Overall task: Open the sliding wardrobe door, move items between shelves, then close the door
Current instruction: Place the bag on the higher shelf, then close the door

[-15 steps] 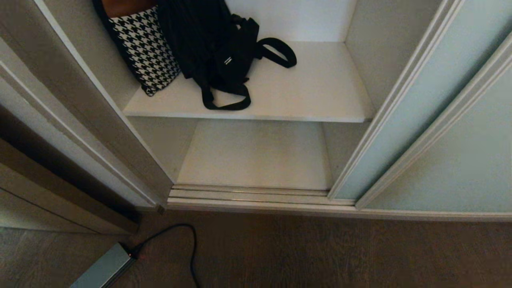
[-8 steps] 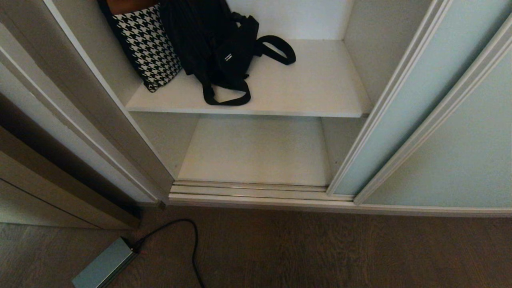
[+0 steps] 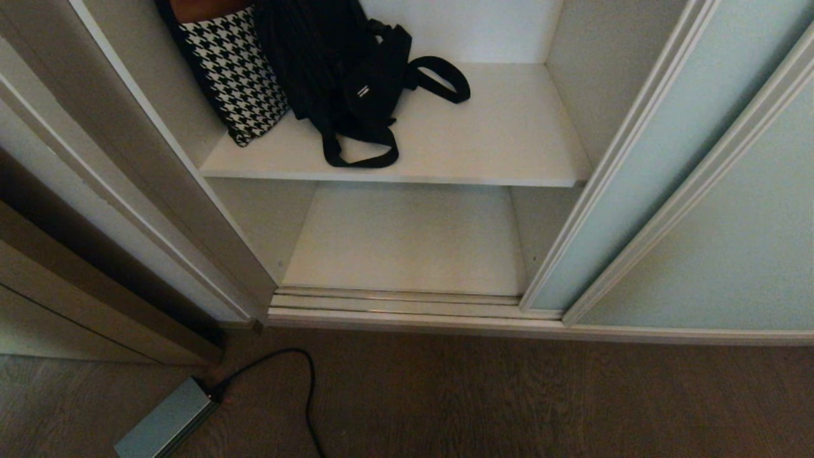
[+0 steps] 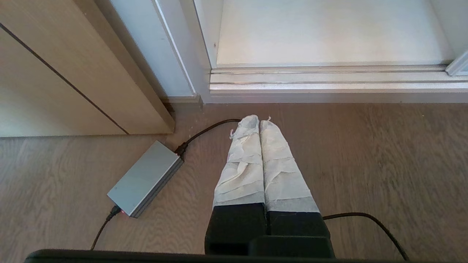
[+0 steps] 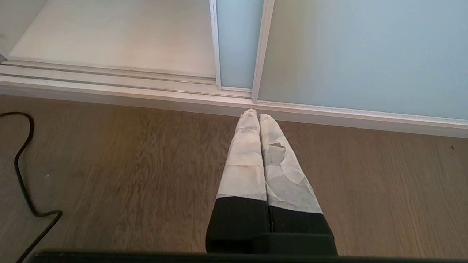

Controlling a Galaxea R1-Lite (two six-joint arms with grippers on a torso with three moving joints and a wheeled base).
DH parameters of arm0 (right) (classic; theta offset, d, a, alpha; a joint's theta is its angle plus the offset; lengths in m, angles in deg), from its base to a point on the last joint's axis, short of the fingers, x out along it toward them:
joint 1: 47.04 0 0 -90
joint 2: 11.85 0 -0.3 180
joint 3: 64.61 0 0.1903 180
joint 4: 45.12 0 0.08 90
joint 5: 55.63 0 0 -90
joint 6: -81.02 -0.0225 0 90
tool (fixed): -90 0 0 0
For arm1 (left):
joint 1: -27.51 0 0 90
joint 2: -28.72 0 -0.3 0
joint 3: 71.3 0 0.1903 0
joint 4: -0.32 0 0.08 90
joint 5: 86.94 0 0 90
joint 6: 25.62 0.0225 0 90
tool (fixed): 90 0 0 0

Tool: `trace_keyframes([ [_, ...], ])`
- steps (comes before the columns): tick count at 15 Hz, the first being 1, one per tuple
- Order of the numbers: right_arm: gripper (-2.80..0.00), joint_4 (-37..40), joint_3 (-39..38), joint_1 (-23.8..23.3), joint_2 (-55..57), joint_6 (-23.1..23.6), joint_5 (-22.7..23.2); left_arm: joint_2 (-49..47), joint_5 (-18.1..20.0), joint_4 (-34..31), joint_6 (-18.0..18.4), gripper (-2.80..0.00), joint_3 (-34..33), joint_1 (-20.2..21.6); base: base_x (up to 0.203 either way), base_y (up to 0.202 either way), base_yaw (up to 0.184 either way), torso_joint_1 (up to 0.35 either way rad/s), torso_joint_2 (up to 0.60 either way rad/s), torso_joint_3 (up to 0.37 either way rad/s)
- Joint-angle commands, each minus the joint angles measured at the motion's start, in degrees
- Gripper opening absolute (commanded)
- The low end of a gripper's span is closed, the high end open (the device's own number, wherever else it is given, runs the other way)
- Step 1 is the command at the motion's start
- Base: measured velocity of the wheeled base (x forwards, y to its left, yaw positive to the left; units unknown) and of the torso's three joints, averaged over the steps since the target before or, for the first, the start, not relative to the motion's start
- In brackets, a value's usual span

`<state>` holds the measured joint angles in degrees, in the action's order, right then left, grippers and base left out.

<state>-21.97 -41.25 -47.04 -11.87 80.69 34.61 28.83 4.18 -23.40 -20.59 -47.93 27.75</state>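
The sliding wardrobe door [image 3: 642, 178] of frosted pale blue-green glass stands slid to the right, leaving the wardrobe open. On the upper white shelf [image 3: 502, 146] lies a floppy black bag [image 3: 346, 83] with loop straps, beside a black-and-white houndstooth bag [image 3: 232, 76]. The lower shelf [image 3: 407, 242] is bare. Neither arm shows in the head view. My left gripper [image 4: 259, 122] hangs shut and empty over the wood floor before the floor track [image 4: 329, 78]. My right gripper [image 5: 255, 115] is shut and empty too, pointing at the foot of the door [image 5: 237, 44].
A grey power brick [image 3: 164, 425] with a black cable [image 3: 308, 394] lies on the floor at the left, also in the left wrist view as the brick [image 4: 146, 179]. A beige wooden side frame [image 3: 95, 299] flanks the opening at the left. A second glass panel [image 3: 744, 242] stands at the right.
The whole head view shifted a little between one second ago and half a second ago, so the camera moved. Since then nothing has changed; bags and door stay put.
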Motion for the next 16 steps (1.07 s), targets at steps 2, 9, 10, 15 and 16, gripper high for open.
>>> trace_keyframes([
  [2,-2.8,0.0,0.0,0.0,-0.15,0.64,-0.03,-0.2,0.02,0.0,-0.02,-2.8,0.0,0.02,0.0,0.0,0.0,0.0,0.0,0.0],
  [9,-2.8,15.02,18.26,0.17,1.37,-2.02,-0.81,-0.2,-0.07,0.0,-0.02,-2.8,0.0,0.02,0.0,0.0,0.0,0.0,0.0,0.0],
  [10,-2.8,22.23,26.17,0.17,2.11,-2.55,-0.21,-0.19,-0.07,0.0,-0.01,-2.8,0.0,0.02,0.0,0.0,0.0,0.0,0.0,0.0],
  [15,-2.8,47.15,62.33,0.53,17.4,-8.04,9.52,-0.2,0.02,0.0,0.06,-2.8,0.0,0.02,0.0,0.0,0.0,0.0,0.0,0.0],
  [16,-2.8,48.87,68.53,0.77,21.64,-11.88,11.51,-0.15,0.0,0.0,-0.02,-2.8,0.0,0.02,0.0,0.0,0.0,0.0,0.0,0.0],
])
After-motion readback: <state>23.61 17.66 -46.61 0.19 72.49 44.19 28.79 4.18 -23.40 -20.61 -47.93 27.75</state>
